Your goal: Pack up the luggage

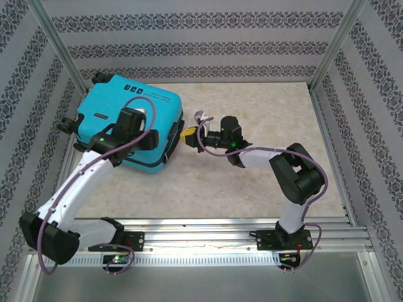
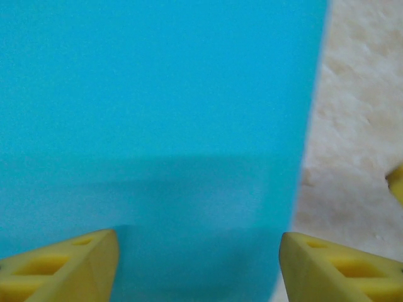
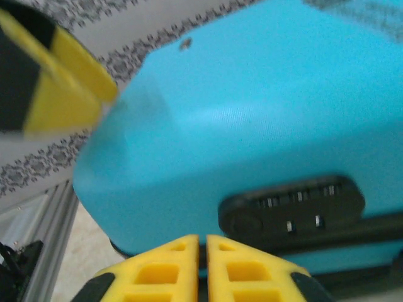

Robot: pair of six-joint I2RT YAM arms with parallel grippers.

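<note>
Luggage (image 1: 107, 94): turquoise hard-shell case, closed, lying flat on the far-left part of the table with its broad face up. Small dark marks sit on the far part of that face. A black band and black fittings run along the right side edge. The shell also shows in the left wrist view (image 2: 157, 94) and the right wrist view (image 3: 252, 113).

Table (image 1: 264, 113): pale, marbled top, with patterned walls (image 1: 189, 25) on three sides.

Left arm (image 1: 75, 182): white links and black joints, reaching from the near-left corner out over the case's top face.

Right arm (image 1: 296, 176): bent at the elbow, with its forearm pointing left toward the case's right side.

Left gripper (image 2: 198, 264): yellow fingers spread wide, hanging just above the turquoise shell near its right edge. Nothing is between them.

Right gripper (image 1: 187, 134) (image 3: 203, 251): yellow fingers drawn almost together with only a thin dark slit between them. No object is visible in the slit. The tips are just beside the case's side wall, below the lock.

Wheels (image 1: 101, 77): black, at the far-left corners of the case.

Combination lock (image 3: 291, 204): black oval housing with dials, set into the side wall. The view is blurred.
</note>
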